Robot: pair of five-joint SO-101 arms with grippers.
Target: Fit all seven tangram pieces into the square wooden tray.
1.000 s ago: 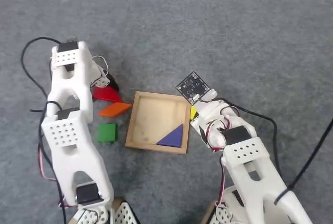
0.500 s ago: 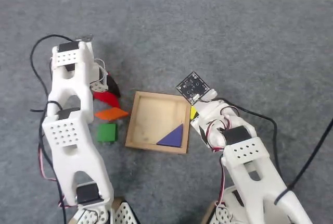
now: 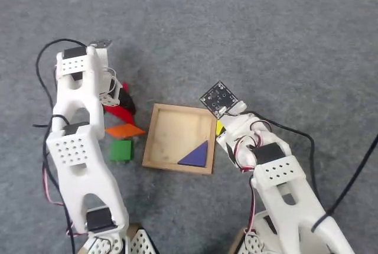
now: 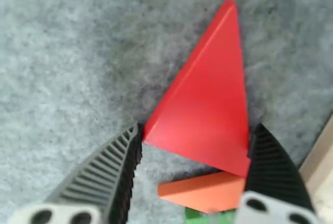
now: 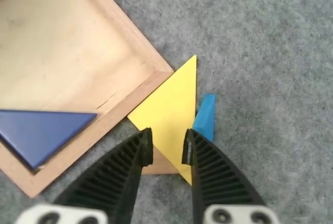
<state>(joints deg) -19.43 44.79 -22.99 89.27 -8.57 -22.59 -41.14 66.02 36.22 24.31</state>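
The left gripper (image 4: 195, 138) is straddling the red triangle (image 4: 208, 99) on the grey carpet (image 3: 266, 47), its jaws spread along its edges and not pinching. An orange parallelogram (image 3: 125, 130) and a green square (image 3: 121, 149) are lying just beside. The triangle is looking light, stiff and smooth, so squeezing opposite edges seems best. The square wooden tray (image 3: 147, 142) is holding a blue triangle (image 3: 196, 155). The right gripper (image 5: 166, 138) is hovering above the yellow triangle (image 5: 174, 104) near a corner, just outside the tray's rim.

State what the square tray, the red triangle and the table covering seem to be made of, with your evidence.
The tray looks like pale, unvarnished wood, because faint grain shows on its floor and rim. The red triangle has even colour and a smooth, slightly glossy face. It is probably painted wood or plastic, but the look does not settle which. The table covering seems to be grey felt or short-pile carpet, judging by its fuzzy, mottled fibres.
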